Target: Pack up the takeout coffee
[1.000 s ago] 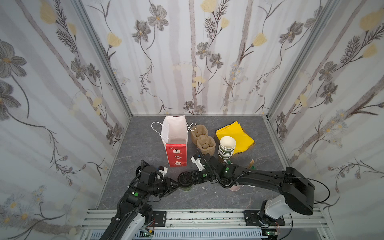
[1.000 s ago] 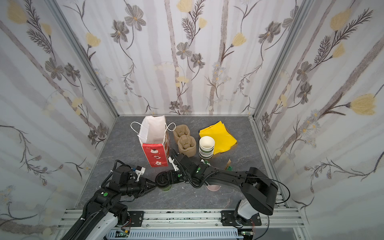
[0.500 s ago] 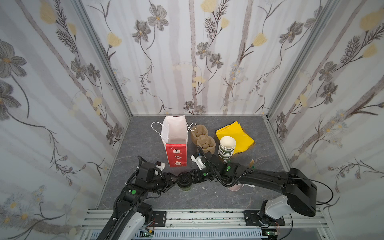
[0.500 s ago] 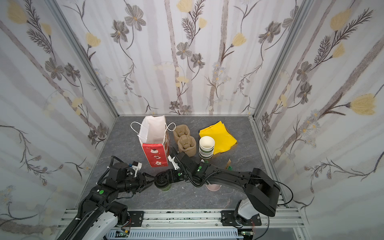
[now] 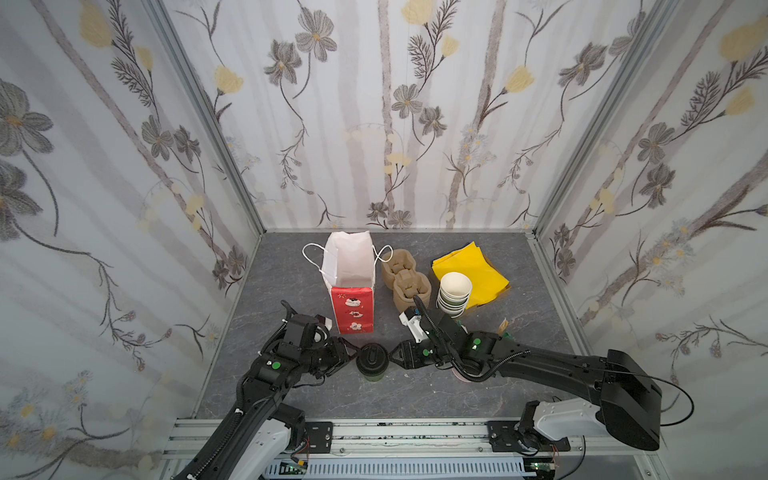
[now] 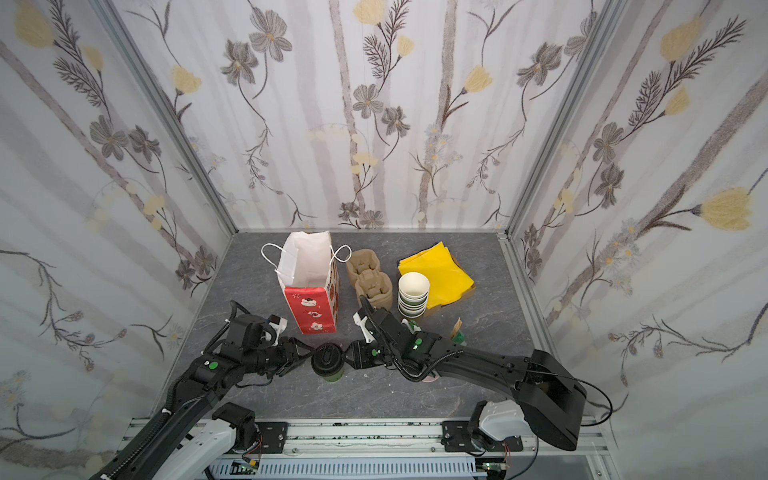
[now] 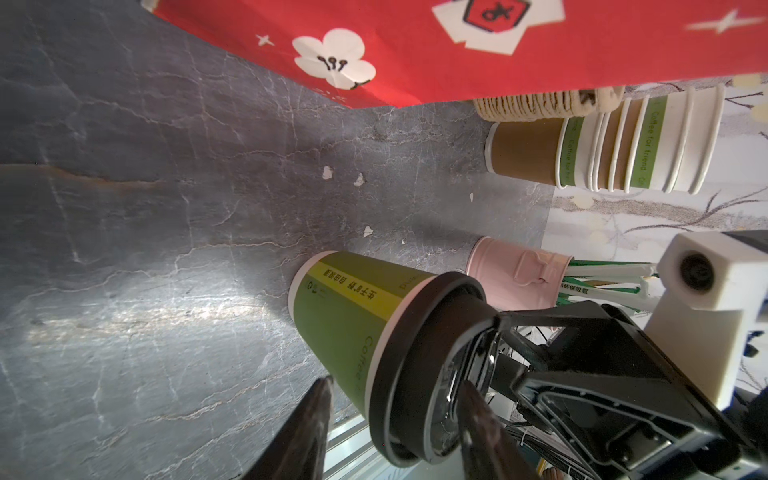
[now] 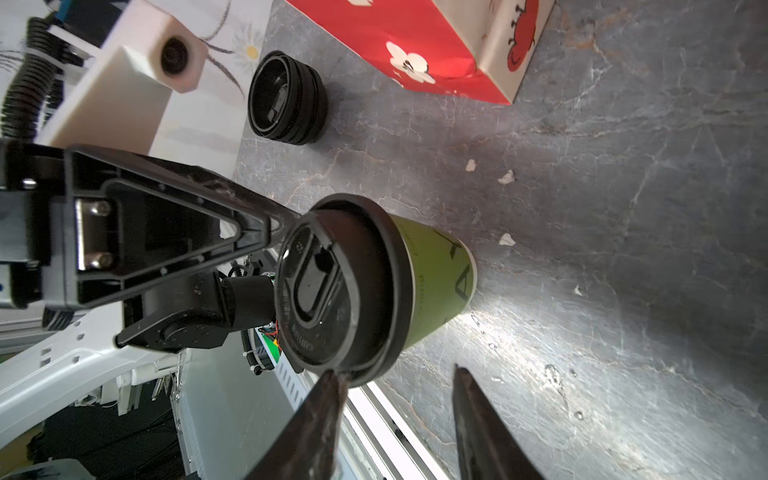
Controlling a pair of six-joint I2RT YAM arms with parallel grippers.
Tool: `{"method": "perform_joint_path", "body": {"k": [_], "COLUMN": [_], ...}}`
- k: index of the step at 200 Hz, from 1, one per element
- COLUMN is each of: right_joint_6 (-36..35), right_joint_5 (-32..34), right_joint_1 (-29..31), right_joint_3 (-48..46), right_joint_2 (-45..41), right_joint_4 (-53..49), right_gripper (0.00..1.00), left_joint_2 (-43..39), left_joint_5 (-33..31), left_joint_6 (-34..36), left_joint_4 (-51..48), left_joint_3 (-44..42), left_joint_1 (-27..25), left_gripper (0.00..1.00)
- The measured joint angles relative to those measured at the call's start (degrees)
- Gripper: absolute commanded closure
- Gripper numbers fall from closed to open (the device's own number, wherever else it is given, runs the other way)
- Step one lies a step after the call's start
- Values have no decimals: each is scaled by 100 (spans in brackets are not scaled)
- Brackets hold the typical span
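Both top views: the takeout coffee [image 5: 372,368] [image 6: 328,370] stands upright on the table [image 5: 332,399]. It sits squarely between the left gripper [image 5: 350,358] and the right gripper [image 5: 394,357], whose tips meet its black lid [image 5: 372,357] from opposite sides. The red bag [image 5: 352,307] sits just beyond them.

Left wrist view: jaws parted, lid rim between the fingers [image 7: 316,415]. One finger stands clear of the green wall, so no squeeze.

Right wrist view: jaws parted too. One fingertip [image 8: 332,386] touches the lid's edge, and its partner stands off beside the cup.
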Motion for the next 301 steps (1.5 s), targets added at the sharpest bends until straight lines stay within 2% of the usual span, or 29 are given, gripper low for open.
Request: {"method": "perform_joint_path", "body": {"k": [48, 128, 147, 176, 199, 246, 301], "right_joint_6": [87, 146, 146, 144, 127, 81, 61], "right_joint_5": [-46, -350, -407, -402, -358, -498, -721], "right_joint_1": [31, 26, 26, 31, 37, 79, 101], "right_joint_3": [0, 13, 0, 0, 46, 153, 227], "right_joint_2": [212, 518, 564, 518, 348, 496, 723], "right_joint_4": [22, 363, 472, 411, 208, 219, 402], "right_gripper": [63, 66, 65, 56, 53, 53, 58], "left_joint_2": [129, 186, 173, 114, 105, 81, 79], "left_joint_5": [111, 293, 256, 247, 330, 354, 337], "left_joint_6": [28, 20, 22, 2, -66, -96, -98], "left_joint_4": [308, 695, 787, 850, 885, 935, 966], "left_joint_3": [-184, -358, -407, -450, -485, -518, -538], "left_joint_1": [0, 2, 7, 7, 0, 0, 0], "left_gripper": [57, 63, 65, 65, 65, 65, 65]}}
